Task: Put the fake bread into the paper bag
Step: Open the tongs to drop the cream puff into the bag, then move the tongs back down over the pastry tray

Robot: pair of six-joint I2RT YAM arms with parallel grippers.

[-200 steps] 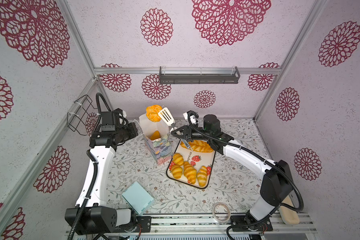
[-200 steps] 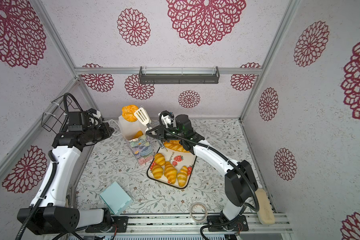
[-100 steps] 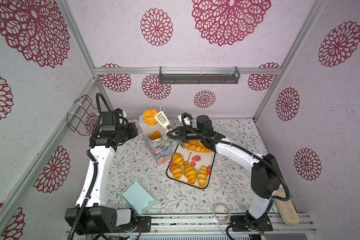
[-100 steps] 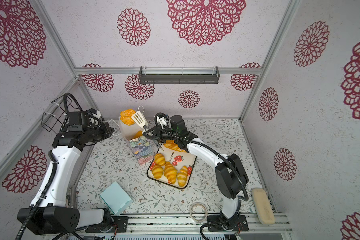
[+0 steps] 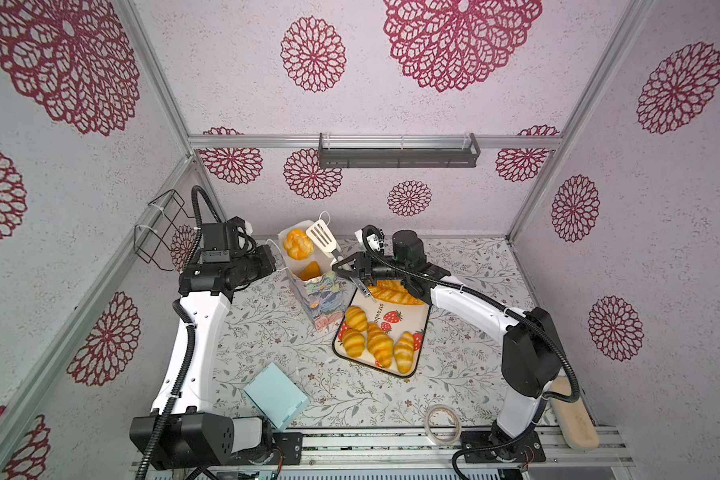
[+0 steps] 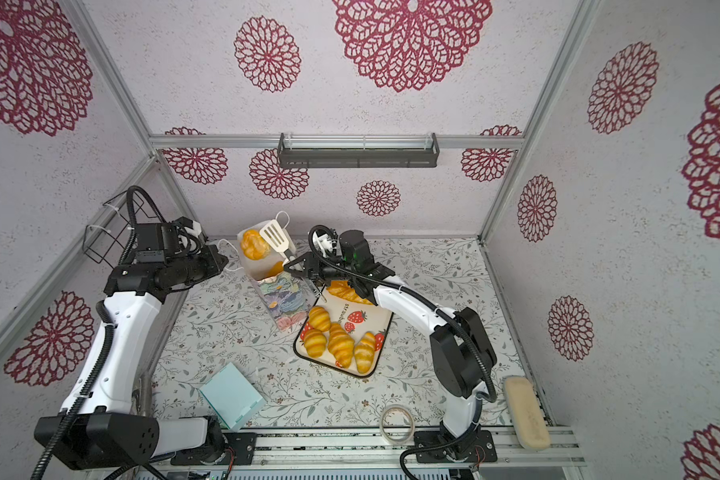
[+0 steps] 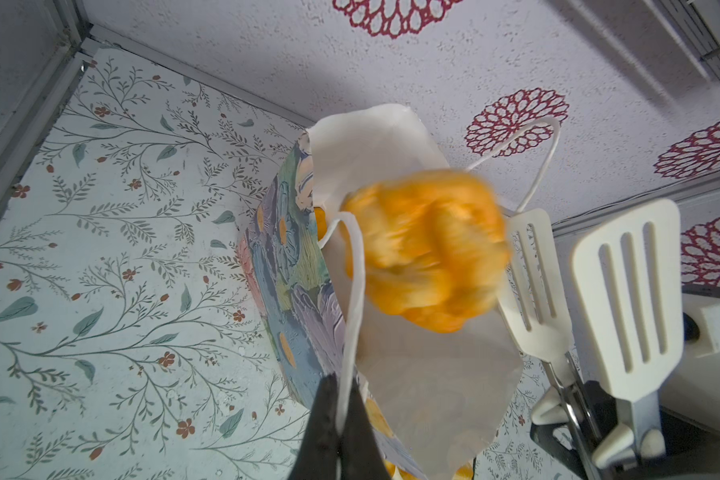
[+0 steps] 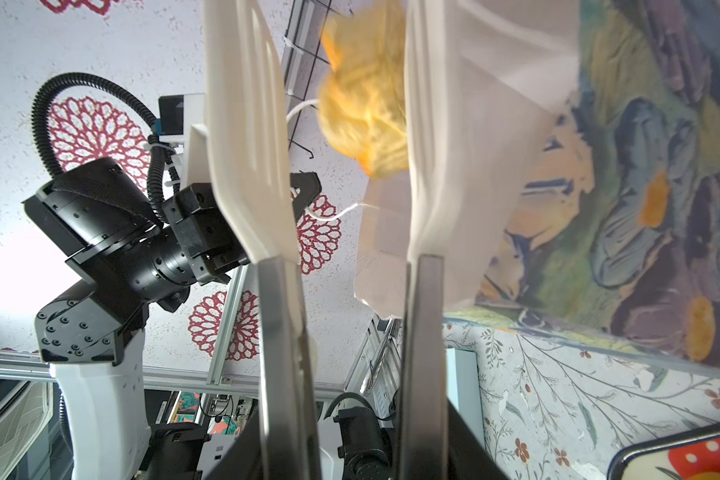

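I am at the drop. My right claw (image 5: 352, 274) grips the tongs (image 5: 321, 237) by their handles with the blades parted. A golden roll (image 7: 425, 249) shows blurred at the mouth of the paper bag (image 7: 292, 266), beside one blade; I cannot tell whether it is free of the tongs. My left claw (image 7: 339, 409) is pinched tight on the bag's white cord (image 7: 356, 266). Another orange piece (image 5: 308, 270) lies deeper inside.

Next, I judge, the tongs must lift clear without snagging the other cord loop (image 7: 545, 158). Then they go to the tray (image 5: 404, 320) just beside the bag, where four croissants (image 5: 379, 345) and a long loaf (image 5: 391, 293) remain. My right arm (image 5: 466, 303) crosses above the loaf. On the table (image 5: 267, 328), a blue box (image 5: 276, 395), a tape roll (image 5: 444, 420) and a beige block (image 5: 576, 415) lie well apart.
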